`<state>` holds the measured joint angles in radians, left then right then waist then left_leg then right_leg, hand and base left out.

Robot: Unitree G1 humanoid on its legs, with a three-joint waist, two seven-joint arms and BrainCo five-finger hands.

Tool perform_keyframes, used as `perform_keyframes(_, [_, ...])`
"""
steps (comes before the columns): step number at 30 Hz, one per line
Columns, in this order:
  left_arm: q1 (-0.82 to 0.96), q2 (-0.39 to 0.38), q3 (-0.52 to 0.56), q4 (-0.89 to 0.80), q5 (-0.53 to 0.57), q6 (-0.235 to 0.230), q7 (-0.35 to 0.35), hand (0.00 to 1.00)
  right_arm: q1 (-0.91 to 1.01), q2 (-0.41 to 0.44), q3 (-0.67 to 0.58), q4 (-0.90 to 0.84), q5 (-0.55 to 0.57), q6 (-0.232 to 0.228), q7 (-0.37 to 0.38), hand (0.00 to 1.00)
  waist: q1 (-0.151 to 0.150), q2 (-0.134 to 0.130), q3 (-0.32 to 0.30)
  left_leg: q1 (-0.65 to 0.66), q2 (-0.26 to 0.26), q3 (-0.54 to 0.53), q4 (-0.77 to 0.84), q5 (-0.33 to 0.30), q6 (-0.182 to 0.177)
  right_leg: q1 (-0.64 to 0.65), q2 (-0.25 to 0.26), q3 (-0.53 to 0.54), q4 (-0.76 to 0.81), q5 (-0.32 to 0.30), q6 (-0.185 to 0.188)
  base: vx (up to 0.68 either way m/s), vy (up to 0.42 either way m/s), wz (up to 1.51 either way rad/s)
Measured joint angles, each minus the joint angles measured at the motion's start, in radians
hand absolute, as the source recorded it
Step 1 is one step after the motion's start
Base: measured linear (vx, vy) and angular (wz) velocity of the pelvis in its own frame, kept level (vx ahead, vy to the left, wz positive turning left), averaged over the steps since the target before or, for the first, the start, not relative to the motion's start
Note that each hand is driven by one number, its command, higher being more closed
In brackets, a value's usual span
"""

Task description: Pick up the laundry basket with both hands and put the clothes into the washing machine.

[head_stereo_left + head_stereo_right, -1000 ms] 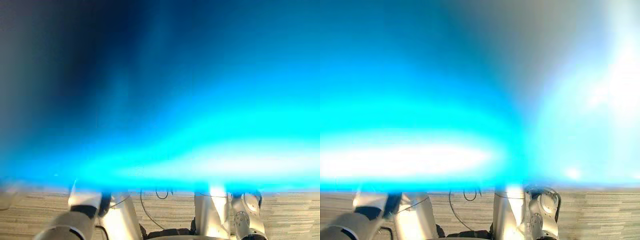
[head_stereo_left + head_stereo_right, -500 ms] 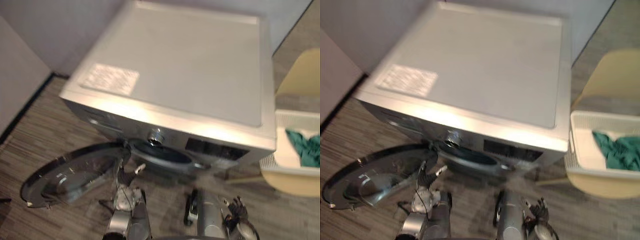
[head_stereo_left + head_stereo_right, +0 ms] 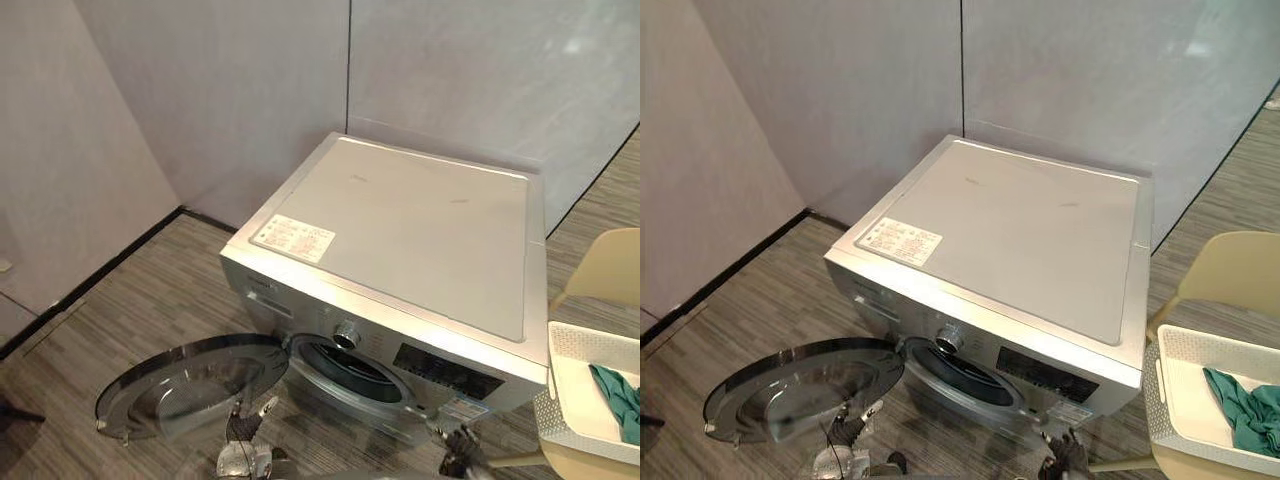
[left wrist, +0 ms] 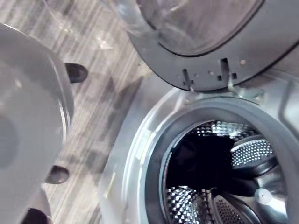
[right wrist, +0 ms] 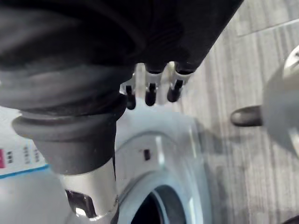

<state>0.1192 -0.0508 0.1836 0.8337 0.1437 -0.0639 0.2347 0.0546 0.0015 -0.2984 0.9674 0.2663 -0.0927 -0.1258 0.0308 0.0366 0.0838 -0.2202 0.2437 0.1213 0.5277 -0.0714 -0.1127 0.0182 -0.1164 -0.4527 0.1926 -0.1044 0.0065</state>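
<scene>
The washing machine (image 3: 400, 250) has its door (image 3: 185, 385) open. The basket (image 3: 1152, 395) of green clothes (image 3: 1245, 410) sits beside it. The left hand (image 3: 243, 432) and right hand (image 3: 458, 442) are loose and empty.

Laundry basket (image 3: 1186, 392) stands right of washing machine (image 3: 1020, 240).

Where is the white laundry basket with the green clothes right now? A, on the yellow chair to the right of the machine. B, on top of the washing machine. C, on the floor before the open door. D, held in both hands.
A: the laundry basket with the green clothes sits on the yellow chair, right of the washing machine.
</scene>
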Motion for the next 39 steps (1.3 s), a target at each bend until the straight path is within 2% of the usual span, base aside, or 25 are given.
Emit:
perform_keyframes(2, [0.000, -0.005, 0.023, 0.030, -0.003, 0.001, -0.015, 0.00, 0.013, -0.005, 0.004, -0.020, 0.000, -0.001, 0.007, 0.00, 0.005, 0.019, -0.002, 0.018, -0.002, 0.028, 0.266, -0.053, -0.008, 0.020, -0.005, 0.018, 0.007, 0.004, 0.001, -0.19, 0.099, -0.26])
perform_keyframes(3, [0.001, -0.006, 0.026, 0.052, -0.004, 0.001, -0.018, 0.00, 0.029, -0.005, 0.004, -0.035, 0.001, -0.002, 0.021, 0.00, -0.012, 0.032, -0.008, 0.066, -0.003, 0.034, 0.316, -0.060, -0.017, 0.027, -0.002, 0.034, 0.006, 0.012, 0.009, -0.17, 0.145, -0.23])
perform_keyframes(5, [-0.006, -0.008, 0.025, 0.091, -0.005, 0.006, -0.023, 0.00, 0.039, 0.001, 0.003, -0.047, 0.001, -0.001, 0.038, 0.00, -0.024, 0.038, -0.010, 0.125, -0.015, 0.052, 0.190, -0.137, -0.026, 0.003, 0.009, 0.057, -0.009, 0.040, 0.014, -0.18, 0.161, -0.30])
perform_keyframes(9, [-0.065, 0.037, -0.003, 0.118, 0.001, 0.012, -0.033, 0.00, 0.027, 0.032, 0.025, -0.043, 0.001, 0.001, 0.042, 0.00, -0.034, -0.057, 0.000, 0.222, -0.125, 0.100, -0.269, -0.160, -0.012, -0.158, -0.018, 0.119, -0.035, 0.146, 0.015, -0.24, 0.093, -0.29])
perform_keyframes(12, [-0.073, 0.047, -0.027, 0.129, 0.028, 0.017, -0.036, 0.00, 0.047, 0.023, 0.037, -0.045, -0.001, 0.000, 0.042, 0.00, -0.044, -0.075, 0.021, 0.248, -0.144, 0.154, -0.309, -0.128, -0.001, -0.181, -0.043, 0.161, -0.025, 0.187, 0.036, -0.24, 0.020, -0.44])
perform_keyframes(13, [-0.070, 0.047, -0.028, 0.132, 0.040, 0.017, -0.036, 0.00, 0.062, 0.006, 0.044, -0.043, -0.003, 0.000, 0.042, 0.00, -0.047, -0.048, 0.030, 0.255, -0.132, 0.186, -0.311, -0.126, 0.005, -0.193, -0.042, 0.182, 0.012, 0.185, 0.037, -0.25, -0.010, -0.50])
perform_keyframes(15, [-0.086, 0.062, -0.028, 0.141, 0.070, 0.017, -0.035, 0.00, 0.076, -0.007, 0.021, -0.027, 0.008, -0.001, 0.041, 0.00, -0.052, -0.033, 0.029, 0.253, -0.099, 0.208, -0.317, -0.102, -0.003, -0.271, -0.070, 0.174, 0.314, 0.080, -0.014, -0.20, -0.077, -0.32])
perform_keyframes(16, [-0.090, 0.065, -0.028, 0.148, 0.069, 0.017, -0.035, 0.00, 0.079, -0.010, 0.011, -0.019, 0.009, -0.003, 0.039, 0.00, -0.055, -0.031, 0.028, 0.252, -0.087, 0.209, -0.319, -0.092, -0.010, -0.277, -0.083, 0.174, 0.390, 0.057, -0.017, -0.09, -0.172, -0.10])
perform_keyframes(19, [-0.088, 0.070, -0.030, 0.163, 0.068, 0.017, -0.036, 0.00, 0.084, -0.015, -0.005, 0.007, 0.006, -0.008, 0.039, 0.00, -0.051, -0.046, 0.019, 0.253, -0.062, 0.208, -0.341, -0.051, -0.044, -0.255, -0.187, 0.216, 0.573, -0.001, 0.004, -0.02, -0.294, -0.11])
perform_keyframes(20, [-0.088, 0.078, -0.037, 0.183, 0.068, 0.017, -0.036, 0.00, 0.080, -0.015, -0.008, 0.035, 0.004, -0.008, 0.041, 0.00, -0.047, -0.063, 0.008, 0.250, -0.067, 0.208, -0.354, -0.028, -0.065, -0.228, -0.262, 0.239, 0.555, 0.019, -0.004, 0.04, -0.412, -0.30])
perform_keyframes(21, [-0.089, 0.093, -0.036, 0.201, 0.068, 0.019, -0.037, 0.00, 0.067, -0.013, -0.020, 0.069, -0.002, 0.000, 0.043, 0.00, -0.042, -0.087, -0.003, 0.247, -0.077, 0.201, -0.369, -0.010, -0.085, -0.206, -0.272, 0.224, 0.496, -0.016, 0.047, 0.02, -0.412, -0.35])
perform_keyframes(22, [-0.089, 0.088, -0.039, 0.210, 0.068, 0.019, -0.038, 0.00, 0.062, -0.019, -0.025, 0.076, -0.002, 0.005, 0.042, 0.00, -0.041, -0.079, -0.001, 0.249, -0.075, 0.181, -0.391, -0.003, -0.081, -0.198, -0.253, 0.194, 0.476, -0.031, 0.026, -0.02, -0.331, -0.47])
perform_keyframes(23, [-0.091, 0.080, -0.061, 0.234, 0.068, 0.019, -0.039, 0.00, 0.060, -0.045, -0.026, 0.084, -0.004, 0.006, 0.040, 0.00, -0.041, -0.045, -0.008, 0.252, -0.090, 0.137, -0.420, 0.000, -0.072, -0.188, -0.226, 0.177, 0.420, -0.033, 0.016, -0.03, -0.153, -0.57])
perform_keyframes(24, [-0.082, 0.079, -0.066, 0.240, 0.068, 0.018, -0.038, 0.00, 0.054, -0.065, -0.026, 0.100, -0.011, 0.017, 0.041, 0.00, -0.042, -0.013, -0.025, 0.266, -0.085, 0.139, -0.468, 0.022, -0.035, -0.158, -0.166, 0.184, 0.311, -0.042, 0.030, -0.01, -0.134, -0.57])
perform_keyframes(25, [-0.084, 0.084, -0.067, 0.241, 0.068, 0.016, -0.038, 0.00, 0.049, -0.067, -0.023, 0.102, -0.014, 0.018, 0.041, 0.00, -0.042, -0.015, -0.026, 0.264, -0.065, 0.159, -0.470, 0.045, -0.022, -0.143, -0.147, 0.186, 0.266, -0.052, 0.058, -0.03, -0.217, -0.61])
perform_keyframes(26, [-0.090, 0.095, -0.066, 0.241, 0.068, 0.016, -0.038, 0.00, 0.047, -0.066, -0.017, 0.107, -0.019, 0.022, 0.042, 0.00, -0.038, -0.027, -0.032, 0.255, -0.041, 0.192, -0.459, 0.064, -0.049, -0.124, -0.123, 0.182, 0.181, -0.077, 0.108, -0.07, -0.357, -0.67])
perform_keyframes(27, [-0.090, 0.094, -0.057, 0.253, 0.065, 0.018, -0.038, 0.00, 0.038, -0.067, -0.004, 0.111, -0.036, 0.030, 0.045, 0.00, -0.018, -0.015, -0.029, 0.251, -0.002, 0.219, -0.451, 0.059, -0.071, -0.086, -0.065, 0.172, 0.057, -0.082, 0.120, -0.07, -0.305, -0.73])
perform_keyframes(29, [-0.076, 0.089, -0.034, 0.254, 0.058, 0.015, -0.039, 0.00, 0.036, -0.062, 0.026, 0.109, -0.044, 0.031, 0.045, 0.00, -0.013, -0.010, -0.040, 0.249, 0.060, 0.245, -0.436, 0.060, -0.070, -0.035, 0.012, 0.160, -0.095, -0.001, 0.094, -0.06, -0.191, -0.76])
perform_keyframes(33, [-0.068, 0.098, -0.013, 0.236, 0.021, 0.015, -0.036, 0.00, 0.030, -0.052, 0.075, 0.103, -0.044, 0.023, 0.051, 0.00, -0.014, -0.037, -0.050, 0.209, 0.177, 0.265, -0.278, 0.078, -0.088, -0.014, 0.104, 0.204, -0.156, 0.033, 0.042, -0.03, -0.196, -0.52])
perform_keyframes(34, [-0.062, 0.097, -0.014, 0.227, 0.017, 0.014, -0.036, 0.00, 0.035, -0.051, 0.076, 0.103, -0.044, 0.023, 0.053, 0.00, -0.014, -0.032, -0.047, 0.190, 0.195, 0.263, -0.231, 0.080, -0.058, -0.010, 0.115, 0.210, -0.161, 0.032, 0.035, 0.00, -0.146, -0.29])
perform_keyframes(35, [-0.059, 0.101, -0.014, 0.208, 0.015, 0.013, -0.036, 0.00, 0.042, -0.052, 0.086, 0.101, -0.045, 0.022, 0.057, 0.00, -0.016, -0.042, -0.045, 0.146, 0.216, 0.245, -0.132, 0.080, 0.038, -0.002, 0.119, 0.213, -0.161, 0.032, 0.024, 0.01, -0.187, -0.25])
perform_keyframes(36, [-0.061, 0.099, -0.016, 0.181, 0.001, 0.008, -0.035, 0.00, 0.052, -0.066, 0.104, 0.092, -0.046, 0.021, 0.062, 0.00, -0.015, -0.042, -0.030, 0.069, 0.238, 0.172, 0.037, 0.132, 0.154, 0.023, 0.131, 0.226, -0.165, 0.034, 0.001, 0.02, -0.193, -0.26])
perform_keyframes(37, [-0.059, 0.092, -0.018, 0.165, -0.007, 0.007, -0.033, 0.00, 0.060, -0.082, 0.114, 0.084, -0.046, 0.021, 0.061, 0.00, -0.012, -0.040, -0.018, 0.019, 0.231, 0.096, 0.136, 0.132, 0.159, 0.038, 0.136, 0.243, -0.167, 0.030, -0.013, 0.02, -0.153, -0.25])
perform_keyframes(38, [-0.058, 0.086, -0.023, 0.160, -0.009, 0.005, -0.031, 0.00, 0.061, -0.090, 0.120, 0.080, -0.046, 0.021, 0.061, 0.00, -0.011, -0.036, -0.015, -0.014, 0.201, 0.047, 0.197, 0.083, 0.121, 0.045, 0.135, 0.256, -0.165, 0.025, -0.022, 0.03, -0.011, -0.32])
perform_keyframes(39, [-0.059, 0.073, -0.040, 0.155, -0.014, -0.001, -0.032, 0.00, 0.055, -0.116, 0.120, 0.071, -0.046, 0.021, 0.059, 0.00, -0.006, -0.018, -0.004, -0.052, 0.102, -0.015, 0.277, -0.019, 0.064, 0.048, 0.127, 0.280, -0.159, 0.021, -0.028, 0.06, 0.064, -0.46])
